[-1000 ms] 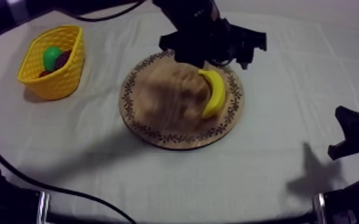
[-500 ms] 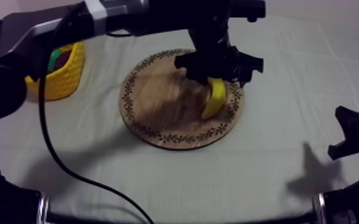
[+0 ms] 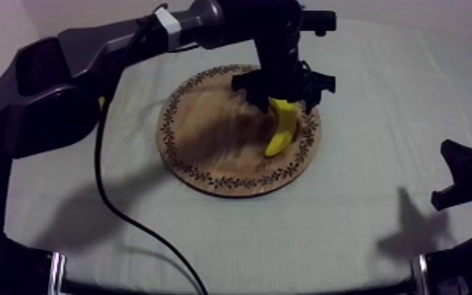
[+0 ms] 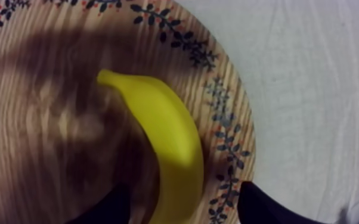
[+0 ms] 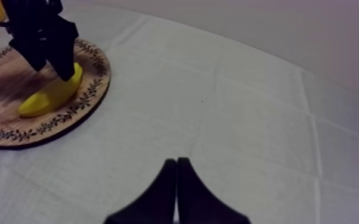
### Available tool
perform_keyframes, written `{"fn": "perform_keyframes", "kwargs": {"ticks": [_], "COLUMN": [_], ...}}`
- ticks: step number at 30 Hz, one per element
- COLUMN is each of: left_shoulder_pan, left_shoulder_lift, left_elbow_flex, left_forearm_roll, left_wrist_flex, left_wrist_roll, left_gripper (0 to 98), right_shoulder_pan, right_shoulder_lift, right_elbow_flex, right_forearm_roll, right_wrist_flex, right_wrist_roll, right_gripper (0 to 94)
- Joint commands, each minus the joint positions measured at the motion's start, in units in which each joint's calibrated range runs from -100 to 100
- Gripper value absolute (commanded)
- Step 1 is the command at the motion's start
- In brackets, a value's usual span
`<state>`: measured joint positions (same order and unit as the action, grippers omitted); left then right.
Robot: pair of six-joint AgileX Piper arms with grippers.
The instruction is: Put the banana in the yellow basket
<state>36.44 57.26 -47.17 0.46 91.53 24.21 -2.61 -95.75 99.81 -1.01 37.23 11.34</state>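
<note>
On the white cloth [image 3: 380,125] sits the board [image 3: 200,133], with the banana [image 3: 281,135] lying near its edge. Our left gripper [image 3: 284,96] stands wide over one end, a finger each side, so we can grab it. Our right gripper [image 5: 177,167] rests pinched together, out of the way.

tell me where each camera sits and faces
top view: above the table, slanting down on the round wooden board with patterned rim; left claw over the yellow toy banana.
left wrist view: on left arm, looking down; open fingers straddle banana.
right wrist view: on right arm, facing across the cloth; right claw shut.
top and right wrist share the left claw at the banana.
</note>
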Motion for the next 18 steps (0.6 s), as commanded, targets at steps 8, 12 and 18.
{"fn": "perform_keyframes", "kwargs": {"ticks": [8, 12, 18], "left_shoulder_pan": [-0.88, -1.41, -2.55], "left_shoulder_lift": [7.26, 8.72, 9.36], "left_elbow_flex": [-12.10, -13.57, -12.14], "left_forearm_roll": [1.84, 3.10, 5.05], "left_wrist_flex": [7.91, 8.27, 8.44], "left_wrist_roll": [-0.20, -1.25, -1.55], "left_gripper": [59.9, 56.3, 46.0], "right_shoulder_pan": [0.01, 0.01, 0.01], "right_shoulder_lift": [0.00, 0.00, 0.00], "right_elbow_flex": [-0.03, -0.03, -0.03], "right_forearm_roll": [0.01, 0.01, 0.01], "right_wrist_flex": [0.03, 0.03, 0.03], "right_wrist_roll": [0.00, 0.01, 0.01], "right_gripper": [0.3, 0.3, 0.3]}}
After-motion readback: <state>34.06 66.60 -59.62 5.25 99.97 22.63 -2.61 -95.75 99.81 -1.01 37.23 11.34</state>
